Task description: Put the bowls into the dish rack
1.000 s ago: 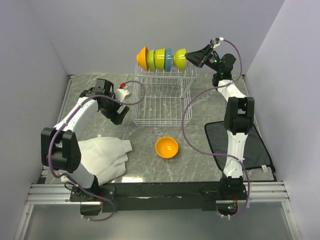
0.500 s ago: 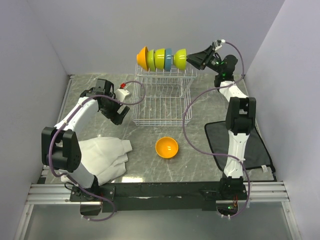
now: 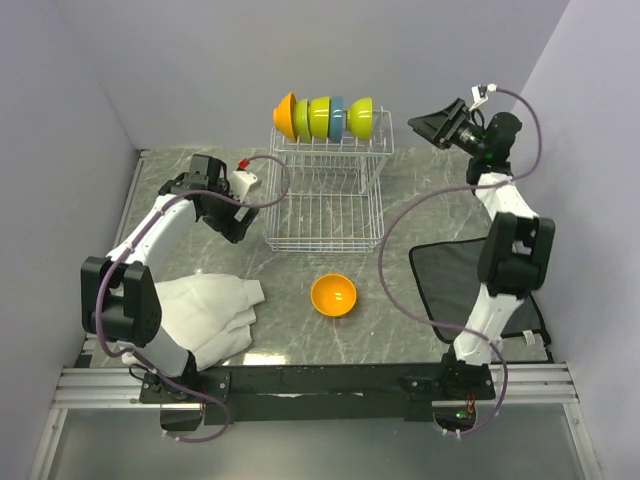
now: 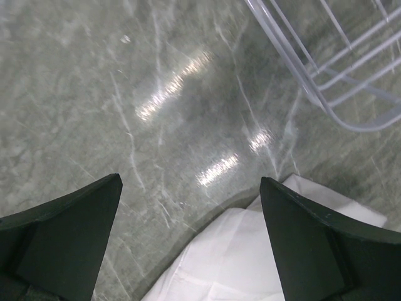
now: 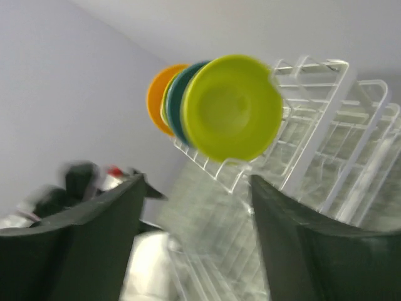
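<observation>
Bowls are seen in the overhead view, stood on edge in a row along the raised tier of the dish rack. Five are counted: one orange, two lime, one blue and a further lime at the right end. A sixth, the loose orange bowl, is found rim-up on the worktop, just in front of the rack and apart from it. The right hand is held high beside the row's right end, clear of the last bowl. The left hand is held low at the rack's left side. A white cloth and a black mat are laid at the near corners.

In the left wrist view, the left hand is shown with its fingers spread wide and nothing between them, over bare worktop, with a corner of the rack at the upper right and the cloth below.

In the right wrist view, which is blurred, the right hand is likewise shown spread and empty, pointed at the lime end bowl seated on the prongs.

The task is judged nearly complete, since five bowls are racked and one is left to be lifted and slotted in. Of the two hands, the left is judged to be the nearer to it.
</observation>
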